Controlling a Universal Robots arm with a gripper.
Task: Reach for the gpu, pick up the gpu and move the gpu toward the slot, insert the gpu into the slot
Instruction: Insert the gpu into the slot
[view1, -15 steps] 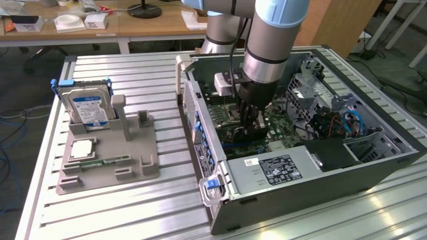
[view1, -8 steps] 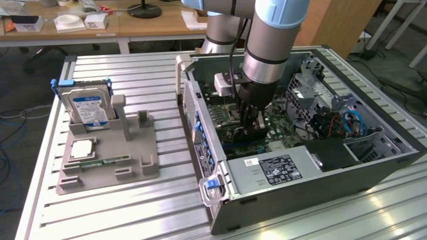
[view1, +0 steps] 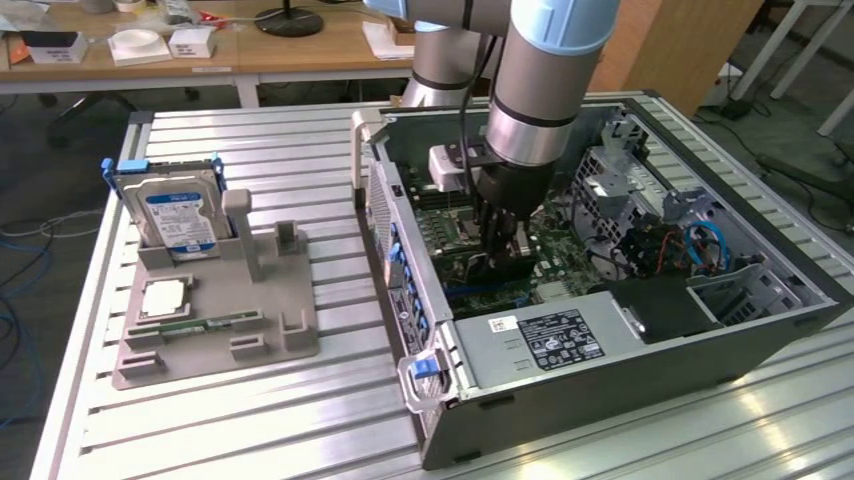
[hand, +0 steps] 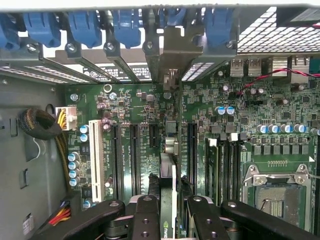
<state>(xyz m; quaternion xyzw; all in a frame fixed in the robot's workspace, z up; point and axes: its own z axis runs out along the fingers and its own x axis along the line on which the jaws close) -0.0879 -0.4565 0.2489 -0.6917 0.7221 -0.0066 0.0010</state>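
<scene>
Inside the open computer case (view1: 601, 330), which lies on its side on the slatted metal desk (view1: 267, 420), the arm reaches down over the green motherboard (hand: 250, 105). Tool (hand: 169, 200): its two black fingers (hand: 145, 215) are clamped on the gpu (hand: 170, 150), a thin card seen edge-on in the wrist view, standing upright between the fingers with its silver end bracket (hand: 172, 50) up against the row of blue clips (hand: 85, 25) at the case's rear wall. The card stands over the motherboard in line with the slot (hand: 191, 145), a long dark connector strip among several parallel ones; whether its lower edge is seated cannot be told. Square silver CPU socket (hand: 277, 190): beside the slots, uncovered. Grey fixture tray (view1: 214, 320): on the desk toward the exterior view's left, well apart from the case, carrying an upright blue-labelled hard drive (view1: 174, 215) and a small green memory stick (view1: 200, 325).
</scene>
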